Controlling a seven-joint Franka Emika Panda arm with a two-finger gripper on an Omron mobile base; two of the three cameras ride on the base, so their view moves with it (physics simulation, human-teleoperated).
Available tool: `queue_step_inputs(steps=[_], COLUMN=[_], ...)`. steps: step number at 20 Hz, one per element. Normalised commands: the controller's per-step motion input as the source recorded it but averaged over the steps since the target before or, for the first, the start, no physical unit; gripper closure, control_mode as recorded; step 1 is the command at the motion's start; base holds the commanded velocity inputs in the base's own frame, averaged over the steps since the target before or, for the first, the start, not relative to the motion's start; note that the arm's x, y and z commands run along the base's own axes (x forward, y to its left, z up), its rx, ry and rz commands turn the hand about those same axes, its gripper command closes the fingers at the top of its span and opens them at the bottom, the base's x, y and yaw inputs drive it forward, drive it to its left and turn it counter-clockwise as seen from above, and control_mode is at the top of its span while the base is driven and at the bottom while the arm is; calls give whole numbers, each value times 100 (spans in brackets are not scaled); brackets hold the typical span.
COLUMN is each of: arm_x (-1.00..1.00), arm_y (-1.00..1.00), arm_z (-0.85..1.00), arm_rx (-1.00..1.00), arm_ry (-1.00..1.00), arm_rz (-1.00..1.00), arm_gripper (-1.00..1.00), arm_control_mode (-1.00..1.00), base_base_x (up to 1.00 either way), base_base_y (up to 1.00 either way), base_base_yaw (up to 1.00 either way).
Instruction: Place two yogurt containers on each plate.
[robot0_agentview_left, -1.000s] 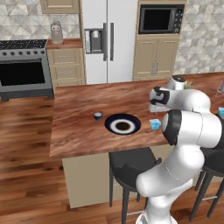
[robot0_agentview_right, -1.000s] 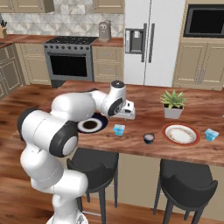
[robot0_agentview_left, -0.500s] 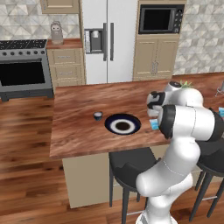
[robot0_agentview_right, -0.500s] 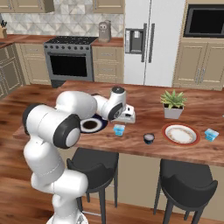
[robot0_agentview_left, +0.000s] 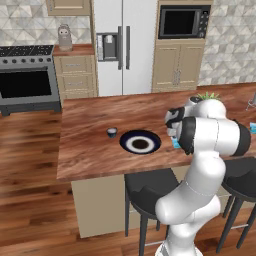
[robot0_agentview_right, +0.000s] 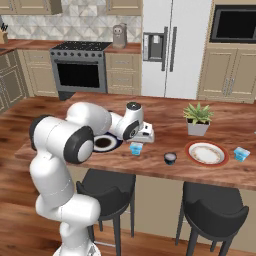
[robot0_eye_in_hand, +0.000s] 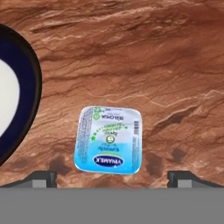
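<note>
Hovering over the wooden counter (robot0_eye_in_hand: 166, 65) with fingers spread wide and empty, the gripper (robot0_eye_in_hand: 112, 177) looks down on a light blue yogurt cup (robot0_eye_in_hand: 109, 140) lying just beside the navy plate (robot0_eye_in_hand: 27, 109). It looks light, thin-walled and easily crushed, with a slick foil lid, so gripping its flat opposite sides gently seems best.

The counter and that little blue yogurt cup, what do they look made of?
Counter: looks like polished reddish-brown wood, going by its swirling grain, though it could be veined stone. Yogurt cup: probably thin plastic with a printed foil or paper lid, glossy light blue with lettering.
</note>
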Motion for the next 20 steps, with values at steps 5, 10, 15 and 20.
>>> queue_step_inputs(steps=[5,10,15,20], arm_x=[9,14,4,4], arm_y=[0,0,0,0], arm_z=[-2,-14,-26,-23], arm_rx=[0,0,0,0], arm_ry=[0,2,2,4], arm_rz=[1,0,0,0], arm_gripper=[-100,-100,-100,-100], arm_control_mode=[-100,-100,-100,-100], base_base_x=[0,0,0,0], base_base_y=[0,0,0,0], base_base_yaw=[0,0,0,0])
